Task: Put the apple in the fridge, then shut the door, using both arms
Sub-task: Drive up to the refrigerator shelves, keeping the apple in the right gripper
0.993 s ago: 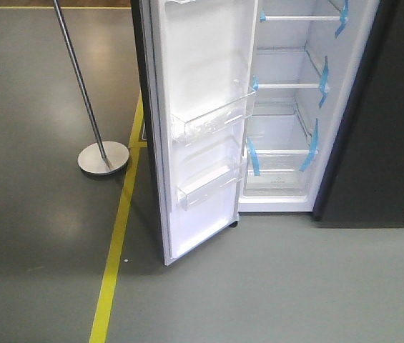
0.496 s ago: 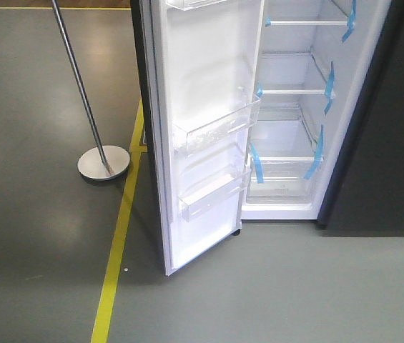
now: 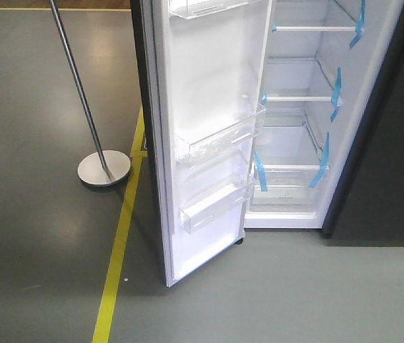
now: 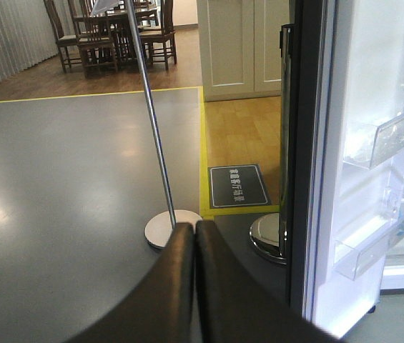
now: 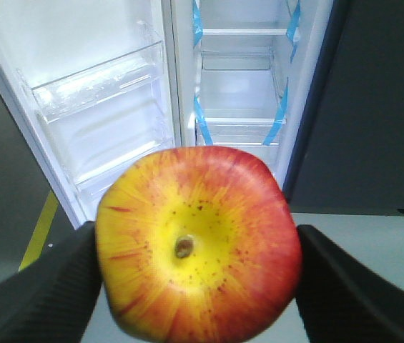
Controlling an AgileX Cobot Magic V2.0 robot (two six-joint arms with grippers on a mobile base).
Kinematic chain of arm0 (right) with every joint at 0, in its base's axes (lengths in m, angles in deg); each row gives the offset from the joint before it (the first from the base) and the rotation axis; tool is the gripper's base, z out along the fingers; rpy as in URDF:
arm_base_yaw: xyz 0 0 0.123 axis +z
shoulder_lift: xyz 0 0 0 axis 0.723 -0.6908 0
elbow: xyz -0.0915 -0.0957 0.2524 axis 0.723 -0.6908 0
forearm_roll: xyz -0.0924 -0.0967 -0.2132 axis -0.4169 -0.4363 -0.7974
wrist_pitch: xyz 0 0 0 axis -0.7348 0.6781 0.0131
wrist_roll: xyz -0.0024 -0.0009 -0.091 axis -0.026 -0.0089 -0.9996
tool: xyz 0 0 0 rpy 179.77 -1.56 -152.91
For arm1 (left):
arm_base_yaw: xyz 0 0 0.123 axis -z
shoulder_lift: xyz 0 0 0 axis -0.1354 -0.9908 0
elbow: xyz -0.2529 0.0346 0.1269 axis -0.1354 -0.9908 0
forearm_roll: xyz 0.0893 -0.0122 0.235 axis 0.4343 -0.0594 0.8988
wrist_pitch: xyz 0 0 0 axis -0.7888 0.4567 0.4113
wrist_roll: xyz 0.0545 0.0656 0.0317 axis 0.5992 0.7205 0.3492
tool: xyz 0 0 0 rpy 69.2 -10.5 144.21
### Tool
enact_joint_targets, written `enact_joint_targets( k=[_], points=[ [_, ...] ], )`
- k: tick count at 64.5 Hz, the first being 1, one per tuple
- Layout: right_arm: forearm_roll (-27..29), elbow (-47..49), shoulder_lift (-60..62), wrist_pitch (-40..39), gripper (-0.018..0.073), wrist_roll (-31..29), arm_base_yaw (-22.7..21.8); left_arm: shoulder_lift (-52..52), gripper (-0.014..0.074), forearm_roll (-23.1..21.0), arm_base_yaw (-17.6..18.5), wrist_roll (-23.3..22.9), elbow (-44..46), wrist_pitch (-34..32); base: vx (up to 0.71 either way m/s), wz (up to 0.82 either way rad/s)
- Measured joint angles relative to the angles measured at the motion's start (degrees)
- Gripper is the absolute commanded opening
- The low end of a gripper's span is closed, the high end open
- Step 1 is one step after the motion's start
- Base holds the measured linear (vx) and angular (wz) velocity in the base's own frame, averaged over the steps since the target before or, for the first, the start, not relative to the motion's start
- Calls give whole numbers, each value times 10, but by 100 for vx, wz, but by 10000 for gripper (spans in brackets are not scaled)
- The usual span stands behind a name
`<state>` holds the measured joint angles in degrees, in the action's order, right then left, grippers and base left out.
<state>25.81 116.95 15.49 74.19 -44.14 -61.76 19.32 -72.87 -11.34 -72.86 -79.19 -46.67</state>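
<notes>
Three clear plastic bins hang on the white inner face of the door, which stands wide open at the left of the fridge. Through their walls only the white door shows. Inside the fridge, white shelves carry blue tape strips at their ends, and a clear drawer sits at the bottom. A faint mark on its front is too small to read. To the right, the dark grey panel is closed.

The only other writing is white characters on a dark floor sign lying on the wood floor beyond the door's edge; I cannot read them.

The apple is outside the fridge, in front of the open compartment, clamped in the right gripper with a black finger pressed to each side and its dimple facing the camera. The left gripper has its fingers pressed together with nothing between them, near the door's outer edge. A metal pole stand rests on the grey floor to the left, beside a yellow line.
</notes>
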Motion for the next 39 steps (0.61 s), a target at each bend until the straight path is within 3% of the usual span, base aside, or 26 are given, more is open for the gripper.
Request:
enact_joint_targets(
  k=[39],
  points=[
    [0, 0, 0, 0, 225, 0, 0, 0, -6, 0, 0, 0, 0, 0, 7, -2]
  ],
)
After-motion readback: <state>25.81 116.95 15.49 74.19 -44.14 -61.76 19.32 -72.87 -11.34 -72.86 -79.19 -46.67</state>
